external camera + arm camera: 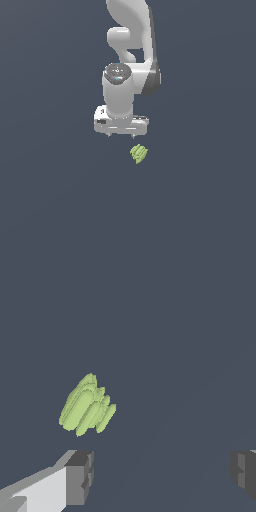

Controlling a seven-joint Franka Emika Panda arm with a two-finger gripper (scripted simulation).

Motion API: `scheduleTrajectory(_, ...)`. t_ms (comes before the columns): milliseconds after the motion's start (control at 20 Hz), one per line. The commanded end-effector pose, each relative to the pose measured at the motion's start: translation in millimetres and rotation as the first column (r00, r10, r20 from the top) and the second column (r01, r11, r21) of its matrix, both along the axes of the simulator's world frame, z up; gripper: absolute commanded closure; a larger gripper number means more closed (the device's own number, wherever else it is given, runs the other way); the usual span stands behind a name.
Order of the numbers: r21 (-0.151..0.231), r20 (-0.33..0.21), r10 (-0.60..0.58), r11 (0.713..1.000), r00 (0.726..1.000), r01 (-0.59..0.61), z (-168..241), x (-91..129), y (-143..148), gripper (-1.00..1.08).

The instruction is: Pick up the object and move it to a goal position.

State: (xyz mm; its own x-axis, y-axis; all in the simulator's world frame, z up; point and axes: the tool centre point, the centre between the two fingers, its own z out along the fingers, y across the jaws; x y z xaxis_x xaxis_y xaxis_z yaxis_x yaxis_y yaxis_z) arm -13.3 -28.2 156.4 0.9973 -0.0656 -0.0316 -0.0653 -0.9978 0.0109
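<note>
Below the white arm, the end effector (121, 136) is held with its fingers spread wide and nothing between them.
On the dark grey surface, the light-green ridged object (139, 153) is seen just beneath the end effector, slightly toward the exterior view's right; through the wrist view, the object (87, 405) is shown apart from both dark fingertips (80, 476), untouched.

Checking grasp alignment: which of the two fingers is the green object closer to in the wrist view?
The finger with the white link showing. The green object sits just ahead of it, while the other dark finger is far across the open gap. No contact yet.
</note>
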Motion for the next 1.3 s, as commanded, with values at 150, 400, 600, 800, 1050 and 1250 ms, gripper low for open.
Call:
scheduleTrajectory(150,-0.006,-0.001,-0.001,1.000,1.000,0.001,-2.1,-0.4,-3.0,-0.92)
scheduleTrajectory(400,-0.032,-0.006,-0.002,0.999,1.000,0.002,-9.8,-2.4,-15.8,-0.92)
scheduleTrajectory(600,-0.033,-0.006,-0.001,0.999,1.000,0.000,-10.1,-2.5,-16.6,-0.92)
scheduleTrajectory(800,-0.032,-0.004,-0.015,0.999,1.000,0.015,-11.7,-1.7,-13.5,-0.92)
scheduleTrajectory(1050,-0.029,0.001,-0.059,0.998,0.998,0.059,-17.1,0.5,-5.3,-0.92)
scheduleTrajectory(1250,-0.026,0.007,-0.114,0.993,0.994,0.114,-23.8,3.0,5.2,-0.92)
